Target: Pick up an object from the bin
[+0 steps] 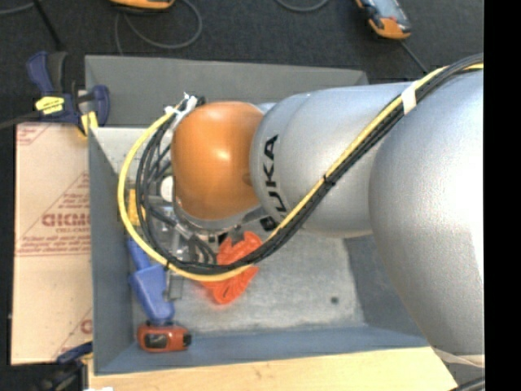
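Big silver arm [366, 153] reaches in from the right, orange wrist cover [213, 160] bent low, yellow and black cables [134, 177] looping round it, claw [181, 251] pointing down underneath, mostly hidden.

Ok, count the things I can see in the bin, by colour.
Blue piece: 1
Orange crumpled piece: 1
Orange-and-black gadget: 1
Total: 3 in view; the arm covers part of the bin.
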{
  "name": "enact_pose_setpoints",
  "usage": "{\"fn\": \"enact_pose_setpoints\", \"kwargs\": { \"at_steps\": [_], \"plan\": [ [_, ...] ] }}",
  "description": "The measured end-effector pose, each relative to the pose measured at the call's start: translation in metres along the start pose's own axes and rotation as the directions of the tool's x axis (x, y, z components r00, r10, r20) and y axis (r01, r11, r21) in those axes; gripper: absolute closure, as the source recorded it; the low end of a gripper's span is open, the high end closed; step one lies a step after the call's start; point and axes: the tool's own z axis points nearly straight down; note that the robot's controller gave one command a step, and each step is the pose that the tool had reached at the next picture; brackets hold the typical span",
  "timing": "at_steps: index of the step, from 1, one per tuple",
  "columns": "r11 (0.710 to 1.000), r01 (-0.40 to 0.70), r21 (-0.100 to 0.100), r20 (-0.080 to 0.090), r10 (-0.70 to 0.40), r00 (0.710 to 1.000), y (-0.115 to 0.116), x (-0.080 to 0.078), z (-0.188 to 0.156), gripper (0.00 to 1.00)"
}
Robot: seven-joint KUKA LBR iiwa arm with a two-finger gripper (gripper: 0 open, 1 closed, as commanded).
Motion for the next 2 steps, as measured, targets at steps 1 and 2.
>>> {"fn": "enact_pose_setpoints", "kwargs": {
  "at_steps": [1,2],
  "plan": [
    [1.0,-0.001,0.0,0.0,0.001,1.0,0.0,0.0,0.0,0.0],
    [0.999,0.032,0.0,0.007,-0.032,0.999,-0.041,-0.035,0.022,0.0]
  ]
}}
